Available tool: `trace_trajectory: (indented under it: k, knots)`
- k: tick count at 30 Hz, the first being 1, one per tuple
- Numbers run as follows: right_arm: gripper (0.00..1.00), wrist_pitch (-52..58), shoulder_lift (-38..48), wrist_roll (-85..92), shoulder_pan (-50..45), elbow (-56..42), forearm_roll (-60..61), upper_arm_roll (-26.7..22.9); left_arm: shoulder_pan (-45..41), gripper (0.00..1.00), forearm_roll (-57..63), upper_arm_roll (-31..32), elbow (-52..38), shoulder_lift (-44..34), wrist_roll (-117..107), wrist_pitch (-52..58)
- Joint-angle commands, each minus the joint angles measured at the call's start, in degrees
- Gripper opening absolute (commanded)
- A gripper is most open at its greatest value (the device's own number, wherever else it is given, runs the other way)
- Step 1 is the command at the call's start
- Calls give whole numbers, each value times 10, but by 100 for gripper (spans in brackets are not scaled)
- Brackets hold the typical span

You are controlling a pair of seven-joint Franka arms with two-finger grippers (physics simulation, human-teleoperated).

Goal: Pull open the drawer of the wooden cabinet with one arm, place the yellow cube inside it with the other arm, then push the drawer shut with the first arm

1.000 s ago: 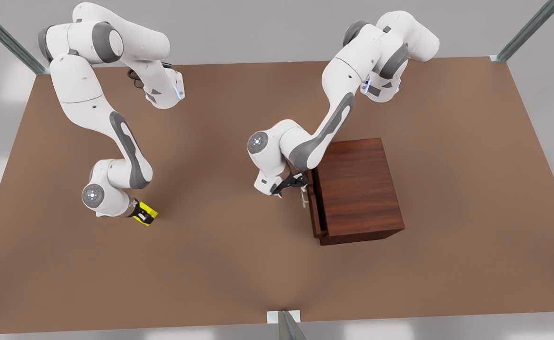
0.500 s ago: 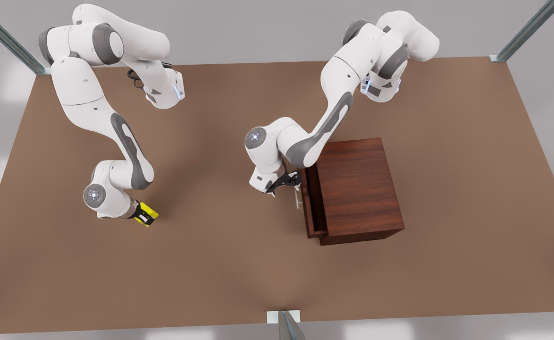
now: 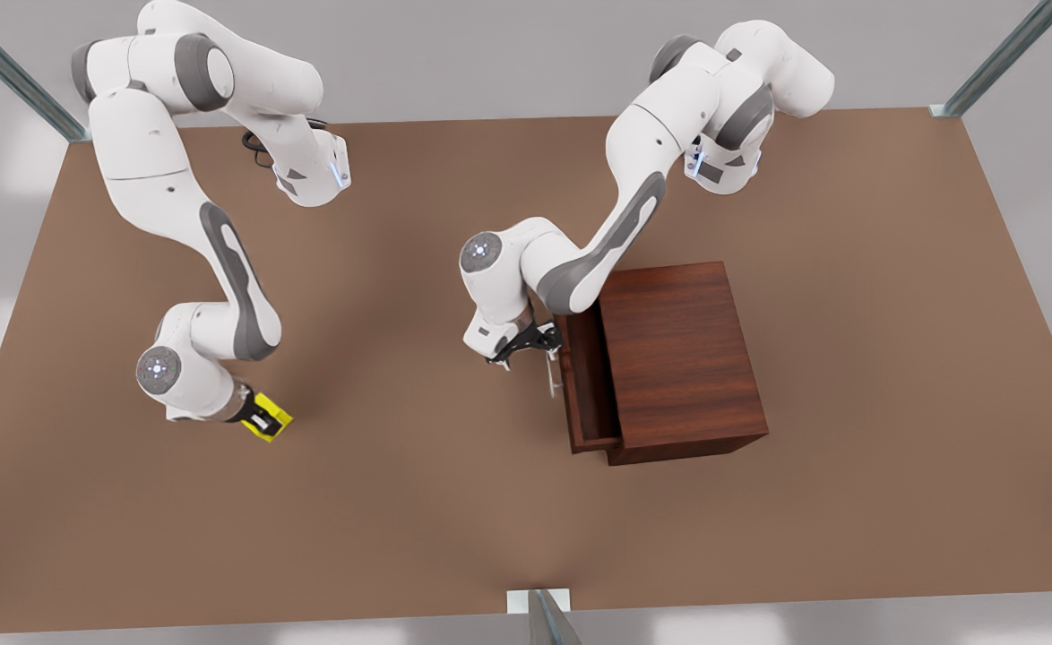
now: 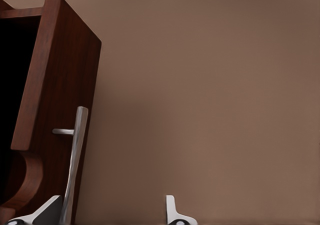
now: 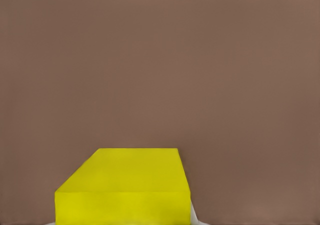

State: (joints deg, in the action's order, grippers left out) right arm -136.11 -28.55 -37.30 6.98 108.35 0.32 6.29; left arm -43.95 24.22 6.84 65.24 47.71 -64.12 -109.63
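I count 2 white robot arms, 1 wooden cabinet [image 3: 683, 358] with 1 drawer [image 3: 584, 385] bearing 1 silver handle [image 3: 552, 372], and 1 yellow cube [image 3: 268, 420], all at 1 brown table [image 3: 418, 502].

The wooden cabinet [image 3: 683, 358], boxy and dark reddish-brown with streaked grain, stands on the surface [image 3: 849, 269] at the front view's right. Its drawer [image 3: 584, 385] is pulled partway out toward the front view's left, the thin silver bar handle [image 3: 551, 374] on its front panel. The small bright yellow cube [image 3: 268, 421] is held well apart in my right gripper, at the front view's left.
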Motion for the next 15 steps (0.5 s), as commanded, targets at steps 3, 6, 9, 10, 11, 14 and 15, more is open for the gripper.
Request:
trace_trajectory:
  k: [3,6,9,10,11,14,15]
  knots:
    - [68,94,2,-22,-1,-43,-2,0,-2,100,0,0,-4,-1,-10,-12]
    - [68,146,2,-33,-2,-88,-2,3,-5,100,0,0,-5,0,-18,-24]
    - [68,173,2,-43,-3,-115,-1,6,-5,100,1,0,-5,0,-18,-24]
    - [68,186,2,-49,-3,-128,-1,6,-7,100,2,-1,-5,0,-18,-24]
    - [68,206,2,-58,-4,-147,-1,6,-9,100,3,-1,-5,1,-19,-25]
    - [68,230,1,-77,-4,-171,3,9,-18,100,18,-5,-4,7,-27,-24]
    - [68,234,0,-85,-4,-177,3,9,-21,100,18,-5,-4,9,-27,-24]
